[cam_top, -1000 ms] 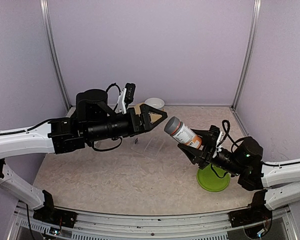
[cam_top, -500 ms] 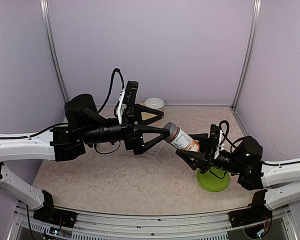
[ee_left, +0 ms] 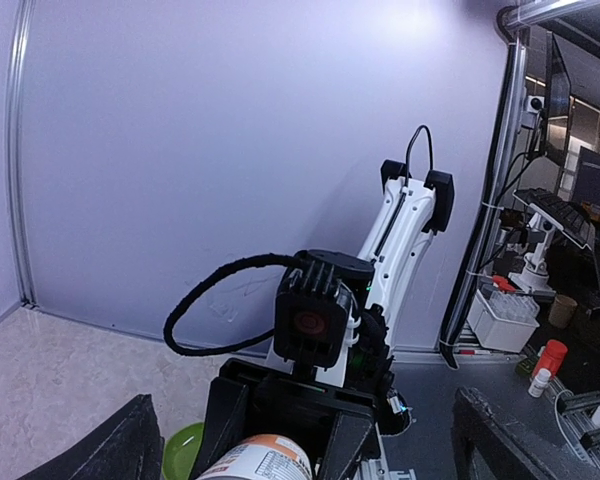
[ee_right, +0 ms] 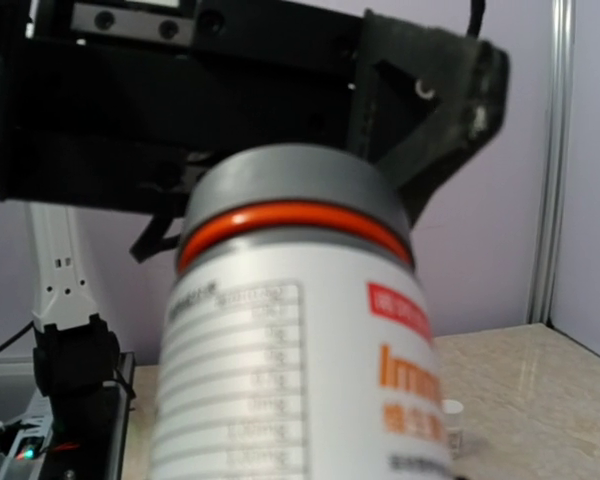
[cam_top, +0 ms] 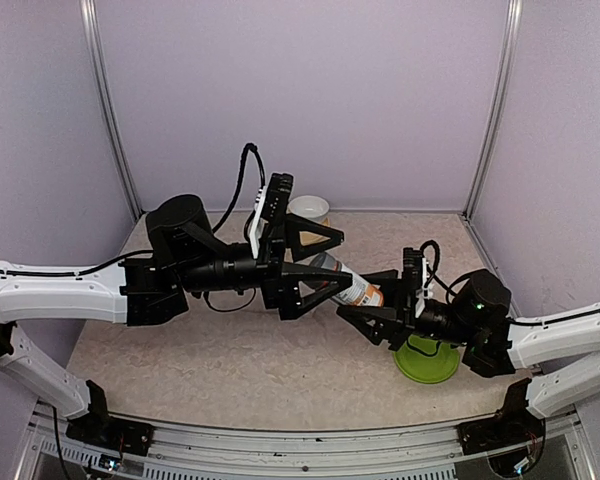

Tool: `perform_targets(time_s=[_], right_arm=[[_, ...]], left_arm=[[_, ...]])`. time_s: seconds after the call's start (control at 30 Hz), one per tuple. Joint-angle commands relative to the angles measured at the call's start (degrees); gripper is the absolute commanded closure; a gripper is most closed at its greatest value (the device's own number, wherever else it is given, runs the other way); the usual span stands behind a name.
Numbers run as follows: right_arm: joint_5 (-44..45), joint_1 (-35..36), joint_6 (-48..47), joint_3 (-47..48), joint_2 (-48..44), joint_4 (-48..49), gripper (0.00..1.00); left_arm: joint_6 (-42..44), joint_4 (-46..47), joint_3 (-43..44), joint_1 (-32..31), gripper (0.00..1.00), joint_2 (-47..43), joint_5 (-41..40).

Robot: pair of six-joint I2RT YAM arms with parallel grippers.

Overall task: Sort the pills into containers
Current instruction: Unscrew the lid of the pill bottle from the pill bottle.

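1. I am pinching the bottle [cam_top: 358, 290] in my right gripper [cam_top: 368, 297]. Its jaws are pressing on the labelled body, part closed, and holding it above the table [cam_top: 230, 350].
2. The bottle's long axis is lying nearly level. In the top view it is running from lower right to upper left, with the base toward my right wrist.
3. Its grey cap [ee_right: 290, 185] is pointing away from that wrist, straight at my left gripper [cam_top: 332, 258].
4. In the right wrist view the bottle is filling the frame, with the cap at the far end. An orange ring [ee_right: 290, 225] is sitting just under the cap.
5. My left gripper is standing spread wide, with one finger on each side of the cap end.
6. One of its dark fingers [ee_right: 430, 90] is showing just behind the cap. I cannot tell whether it is touching.
7. The left wrist view is looking along the bottle toward my right gripper, and the bottle's near end is poking in at the bottom edge.
8. The green plate [cam_top: 427, 362] is lying under my right arm, and the white bowl [cam_top: 309, 207] is sitting at the back of the table.
9. I am not making out the pill box or the pills in any view, so I cannot tell where they are.
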Motion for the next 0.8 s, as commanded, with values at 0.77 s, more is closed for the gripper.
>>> perform_targets(time_s=[0.77], right_arm=[[6.8,0.5,0.7,1.5,-1.4,0.7,0.95]], left_arm=[[0.4,1.9,-2.3,-0.5,0.27,-0.4,-2.9]])
